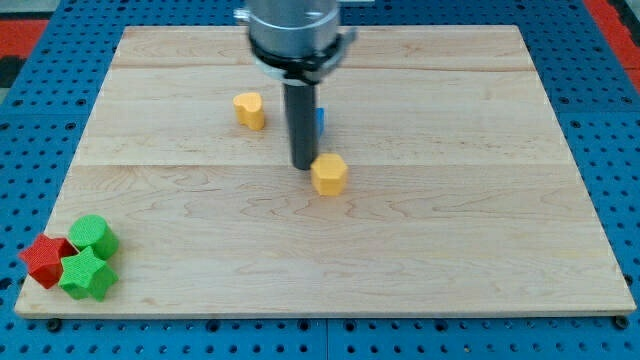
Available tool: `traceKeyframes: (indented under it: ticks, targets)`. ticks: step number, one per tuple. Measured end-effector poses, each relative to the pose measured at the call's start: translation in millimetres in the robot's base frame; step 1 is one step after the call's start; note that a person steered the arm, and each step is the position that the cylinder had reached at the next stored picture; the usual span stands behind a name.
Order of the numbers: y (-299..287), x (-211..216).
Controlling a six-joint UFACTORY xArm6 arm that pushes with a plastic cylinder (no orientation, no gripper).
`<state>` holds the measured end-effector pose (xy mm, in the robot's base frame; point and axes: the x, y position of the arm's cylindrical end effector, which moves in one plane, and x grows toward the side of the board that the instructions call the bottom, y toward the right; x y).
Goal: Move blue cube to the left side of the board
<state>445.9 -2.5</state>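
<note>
One blue cube (320,120) (mostly hidden) behind my tip (304,166)

A light wooden counter (400,260) made of long planks sits on a blue floor (620,120) full of little holes. Red patches (30,25) show in the top corners.

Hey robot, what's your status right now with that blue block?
My tip down mid-board. Blue cube mostly hidden behind my rod. Yellow block touching or nearly touching tip's right; yellow heart sits leftward, possibly in the way.
</note>
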Motion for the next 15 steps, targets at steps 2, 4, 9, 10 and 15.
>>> traceKeyframes:
  ticks: [2, 4, 9, 10, 15]
  targets:
    - [9, 3]
    - [-17, -60]
    - [-55, -187]
    - [9, -197]
    - [-73, -195]
